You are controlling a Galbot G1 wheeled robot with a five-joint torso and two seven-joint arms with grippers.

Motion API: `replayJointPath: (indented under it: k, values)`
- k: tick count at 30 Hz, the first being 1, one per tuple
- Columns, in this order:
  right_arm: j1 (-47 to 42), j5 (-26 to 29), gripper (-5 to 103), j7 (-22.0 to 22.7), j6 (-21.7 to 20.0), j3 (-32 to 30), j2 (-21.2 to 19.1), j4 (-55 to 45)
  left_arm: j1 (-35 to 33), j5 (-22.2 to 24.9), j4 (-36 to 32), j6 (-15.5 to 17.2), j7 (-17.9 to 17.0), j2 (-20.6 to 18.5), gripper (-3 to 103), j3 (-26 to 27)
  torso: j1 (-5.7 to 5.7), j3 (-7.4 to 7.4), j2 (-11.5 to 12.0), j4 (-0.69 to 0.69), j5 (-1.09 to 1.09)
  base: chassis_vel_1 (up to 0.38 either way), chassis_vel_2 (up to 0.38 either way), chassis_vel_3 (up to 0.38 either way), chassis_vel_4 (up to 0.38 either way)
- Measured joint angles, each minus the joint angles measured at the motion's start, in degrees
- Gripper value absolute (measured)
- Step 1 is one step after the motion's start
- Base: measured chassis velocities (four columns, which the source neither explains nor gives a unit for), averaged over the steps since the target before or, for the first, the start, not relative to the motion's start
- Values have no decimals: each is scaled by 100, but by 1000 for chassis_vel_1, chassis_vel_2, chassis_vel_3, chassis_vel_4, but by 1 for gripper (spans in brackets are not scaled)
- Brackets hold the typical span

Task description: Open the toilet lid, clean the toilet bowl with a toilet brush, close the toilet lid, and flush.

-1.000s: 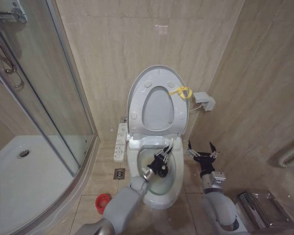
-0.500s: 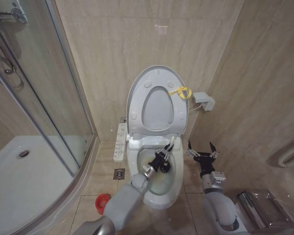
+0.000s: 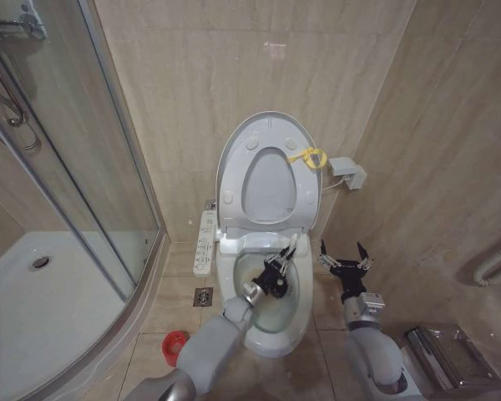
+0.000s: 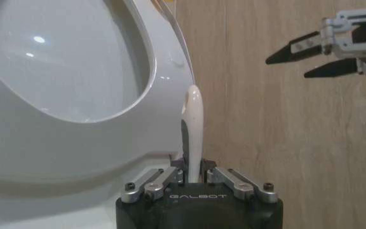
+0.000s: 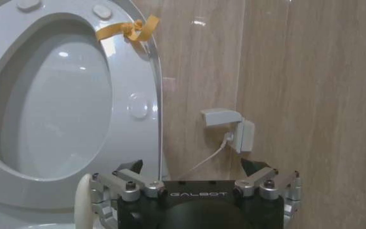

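Holding the toilet brush (image 3: 286,251) by its thin white handle, the left gripper (image 3: 275,275) sits above the toilet bowl (image 3: 294,322). Its fingers are squeezed tight on the stick, as the left wrist view shows, with the handle (image 4: 192,129) poking straight up out of the claw. In the head view the handle leans up and back toward the raised seat, so its long line runs from the back rim down into the bowl. The black bristle end is probably hidden under the claw, down near the stained part; I cannot see it clearly.

The toilet lid (image 3: 267,138) stands up against the wall, with its yellow loop (image 3: 311,156) at the right edge. The right gripper (image 3: 343,255) waits just beside the bowl on the right, above the floor, with its fingers spread wide and nothing in them. The left arm is the one right over the bowl, so I think the scrubbing belongs to it.
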State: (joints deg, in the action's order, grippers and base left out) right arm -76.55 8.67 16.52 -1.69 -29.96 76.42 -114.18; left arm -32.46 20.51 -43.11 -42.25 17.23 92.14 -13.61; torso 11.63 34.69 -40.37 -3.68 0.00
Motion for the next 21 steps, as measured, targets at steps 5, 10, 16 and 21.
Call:
replayJointPath:
  k: [5,10,16,21]
  values:
    - [0,-1,100,3,1,-1,0,0,-111,-112,179,-53,27,2,15,3,-2,-3,-2,1,1,0,0,0,0]
    - [0,0,100,0,0,0,0,0,-29,-61,61,-19,8,-3,15,8,0,2,1,1,-1,0,0,0,0]
    - [0,0,100,0,0,0,0,0,17,23,-36,34,-38,0,15,20,1,1,1,-1,-1,0,0,0,0]
    - [0,0,100,0,0,0,0,-1,-78,-46,79,1,2,-1,15,5,0,0,1,2,0,0,0,0,0]
